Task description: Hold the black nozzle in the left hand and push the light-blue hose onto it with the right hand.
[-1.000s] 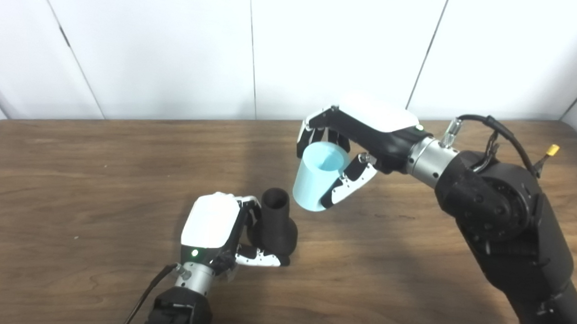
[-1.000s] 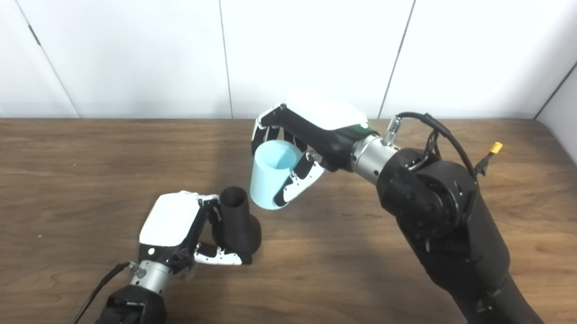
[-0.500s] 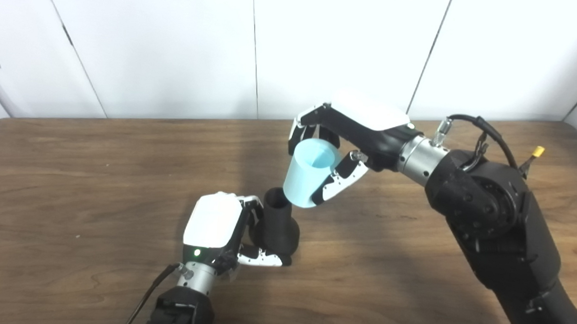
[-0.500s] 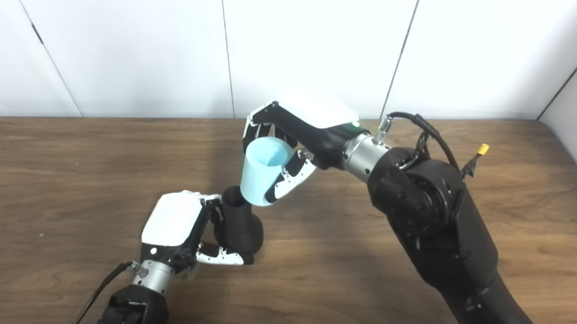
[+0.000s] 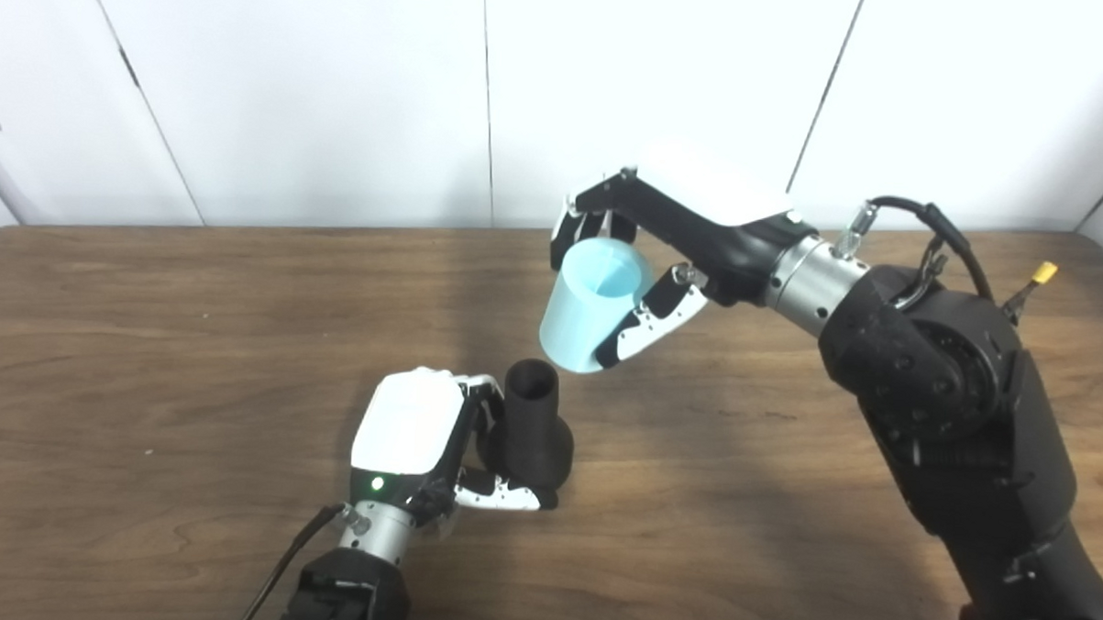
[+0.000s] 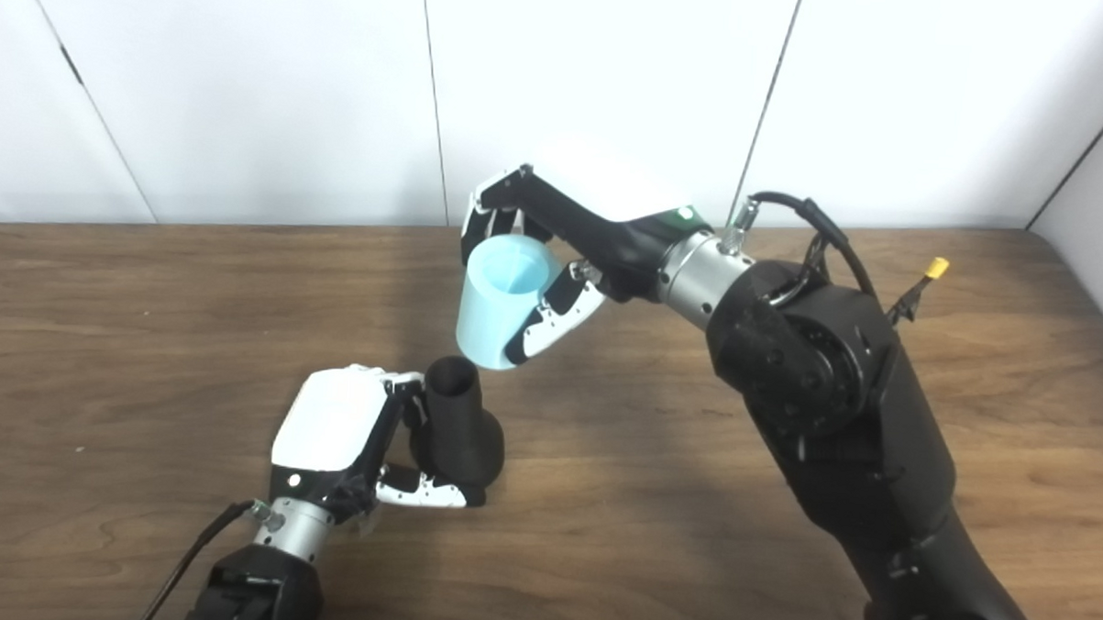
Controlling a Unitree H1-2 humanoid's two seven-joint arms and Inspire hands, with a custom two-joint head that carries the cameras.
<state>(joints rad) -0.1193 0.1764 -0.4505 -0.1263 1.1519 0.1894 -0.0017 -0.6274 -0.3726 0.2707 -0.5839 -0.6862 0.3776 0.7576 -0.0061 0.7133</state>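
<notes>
The black nozzle stands upright on the wooden table, its open narrow end up. My left hand is partly closed around the nozzle's wide lower part from the left. My right hand is shut on the light-blue hose piece, a short tapered tube with its open end up. It hangs in the air just above and to the right of the nozzle's mouth, a small gap apart. The same shows in the right eye view: nozzle, hose.
A white panelled wall runs behind the table's far edge. My bulky right forearm crosses the table's right side. A cable trails from my left wrist at the bottom.
My right hand brought the hose left until its lower end overlapped the nozzle's mouth, then lifted it slightly up and clear. My left hand and the nozzle stayed put.
</notes>
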